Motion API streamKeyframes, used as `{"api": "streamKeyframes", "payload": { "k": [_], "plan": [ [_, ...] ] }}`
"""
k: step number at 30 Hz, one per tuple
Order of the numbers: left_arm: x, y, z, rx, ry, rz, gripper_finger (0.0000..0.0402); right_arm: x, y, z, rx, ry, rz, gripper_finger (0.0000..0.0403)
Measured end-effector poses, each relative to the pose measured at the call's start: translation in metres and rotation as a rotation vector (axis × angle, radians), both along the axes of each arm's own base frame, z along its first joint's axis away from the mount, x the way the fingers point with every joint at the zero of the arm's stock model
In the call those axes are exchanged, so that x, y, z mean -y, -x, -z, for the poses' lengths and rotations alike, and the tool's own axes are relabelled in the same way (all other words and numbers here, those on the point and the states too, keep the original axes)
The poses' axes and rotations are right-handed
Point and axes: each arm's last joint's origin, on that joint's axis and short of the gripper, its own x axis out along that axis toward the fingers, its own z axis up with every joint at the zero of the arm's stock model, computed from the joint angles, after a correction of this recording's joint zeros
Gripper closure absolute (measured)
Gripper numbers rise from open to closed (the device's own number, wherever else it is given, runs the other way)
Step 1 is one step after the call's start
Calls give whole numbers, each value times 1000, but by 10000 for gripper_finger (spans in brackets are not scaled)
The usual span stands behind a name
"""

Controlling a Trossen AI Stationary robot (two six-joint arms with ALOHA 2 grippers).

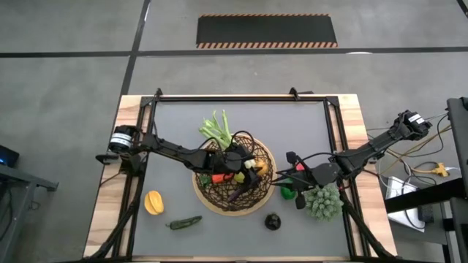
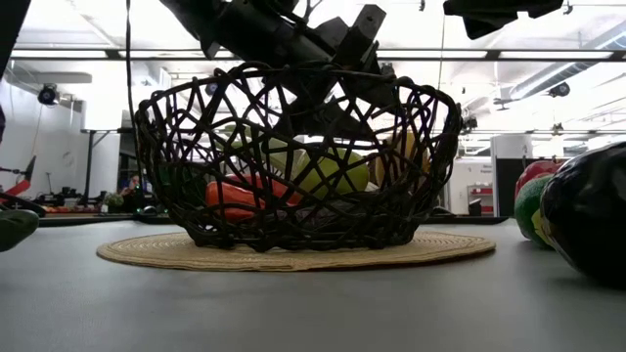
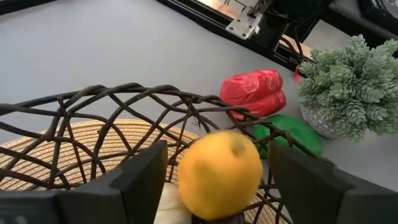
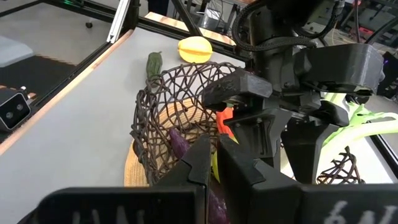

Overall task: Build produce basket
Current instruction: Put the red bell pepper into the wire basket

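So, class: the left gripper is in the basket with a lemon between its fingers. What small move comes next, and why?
Probably lift the left gripper straight up: its fingers stand open beside the lemon, which seems released inside the basket.

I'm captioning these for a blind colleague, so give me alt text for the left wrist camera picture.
A yellow lemon sits between the open left gripper's two dark fingers, inside the dark wicker basket. Beyond the basket's rim, on the grey table, lie a red pepper and a green lime, beside a small potted plant.
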Motion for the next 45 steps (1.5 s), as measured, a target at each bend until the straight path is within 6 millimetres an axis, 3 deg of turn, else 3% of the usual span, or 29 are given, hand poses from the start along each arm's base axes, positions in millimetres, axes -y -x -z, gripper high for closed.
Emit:
{"api": "streamKeyframes", "payload": {
  "k": [9,16,21,26,35,45],
  "plan": [
    [-1,4,-12,1,-78,52,139,0,0,0,0,0,0,385],
    [7,23,-48,20,-237,174,139,0,0,0,-6,-42,17,385],
    [27,41,-75,44,-420,300,139,0,0,1,-16,-85,35,385],
    [37,61,-94,50,-486,363,139,1,1,4,-57,-194,91,385],
    [35,91,-100,64,-543,383,139,11,9,5,-283,-466,433,385],
    [25,114,-116,102,-705,294,139,24,26,-20,-519,-788,838,385]
  ]
}}
